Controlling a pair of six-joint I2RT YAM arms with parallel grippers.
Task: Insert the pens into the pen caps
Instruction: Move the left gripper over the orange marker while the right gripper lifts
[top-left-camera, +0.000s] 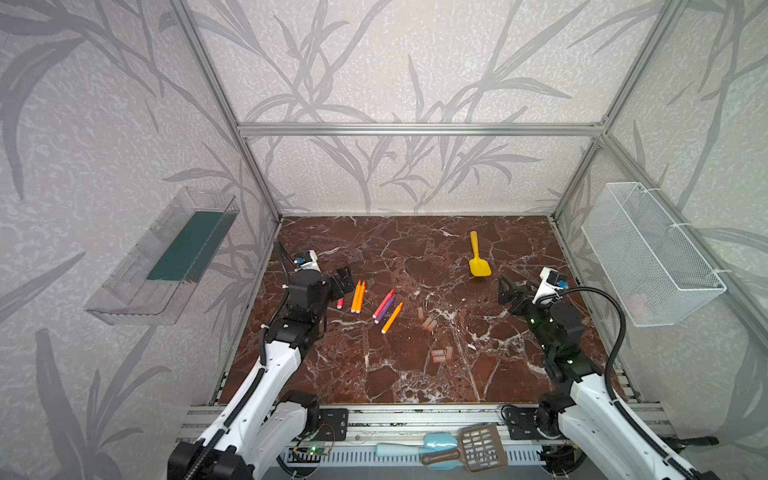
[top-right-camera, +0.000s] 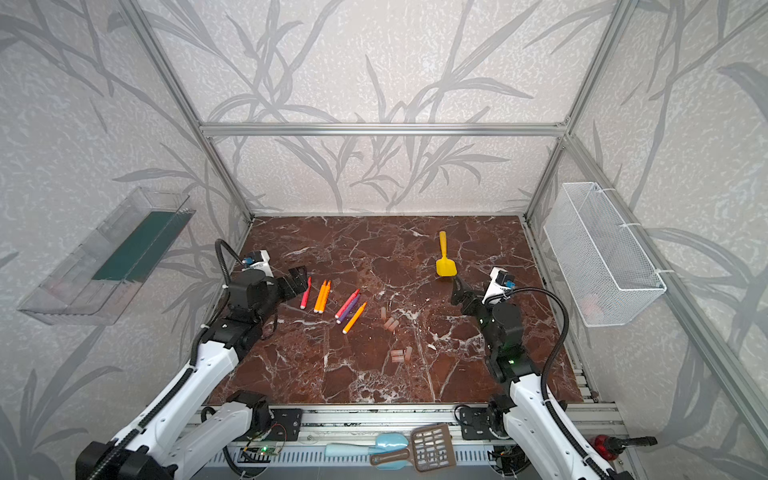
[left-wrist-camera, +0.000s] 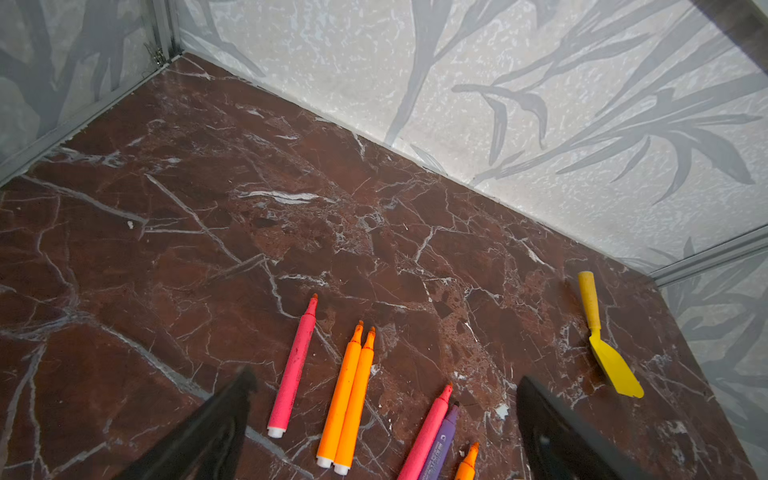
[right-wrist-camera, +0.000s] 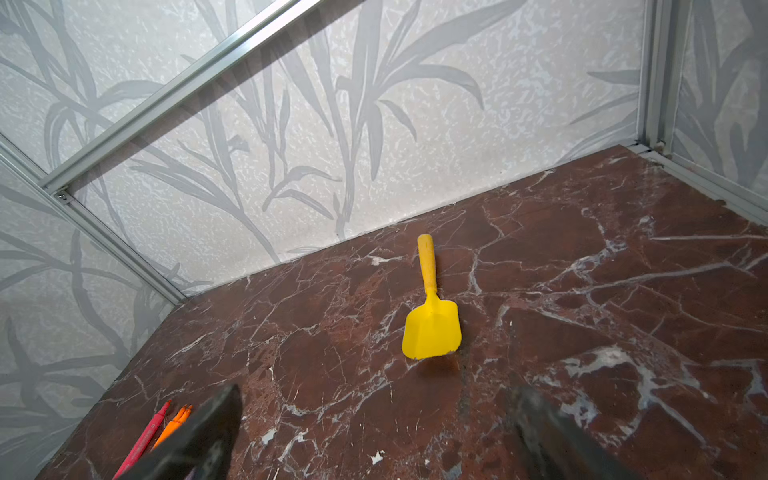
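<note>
Outside both wrist views lie pen caps.

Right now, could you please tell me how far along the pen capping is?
Done: nothing; all six pens lie uncapped on the table. In hand: nothing; the left pincer and right pincer are open and empty. Left: every pen, with the pen caps loose in two groups nearby.
</note>
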